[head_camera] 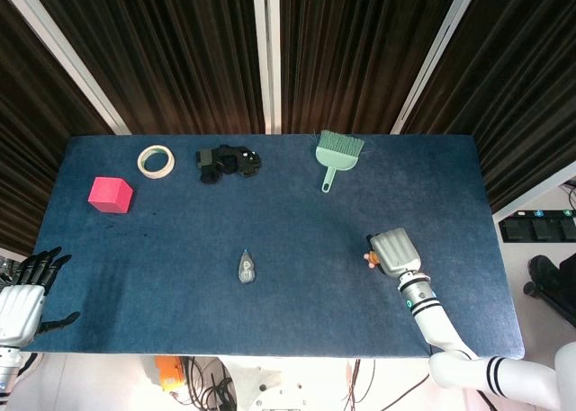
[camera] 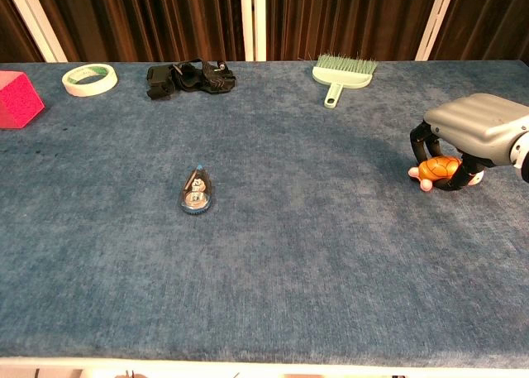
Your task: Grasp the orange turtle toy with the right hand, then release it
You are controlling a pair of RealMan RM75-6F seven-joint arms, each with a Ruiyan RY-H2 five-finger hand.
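The orange turtle toy (camera: 436, 170) sits at the right side of the blue table, under my right hand (camera: 475, 130). The hand's dark fingers curl down around the toy from both sides and grip it; its pink feet poke out to the left. From the head view only a sliver of the turtle (head_camera: 370, 257) shows at the left edge of the right hand (head_camera: 393, 251). My left hand (head_camera: 25, 296) hangs off the table's near left corner with fingers spread and nothing in it; the chest view does not show it.
A small clear tape dispenser (camera: 197, 193) lies mid-table. Along the far edge are a tape roll (camera: 89, 79), a black strap bundle (camera: 190, 76) and a green hand brush (camera: 343, 72). A pink cube (camera: 18, 99) stands at the far left.
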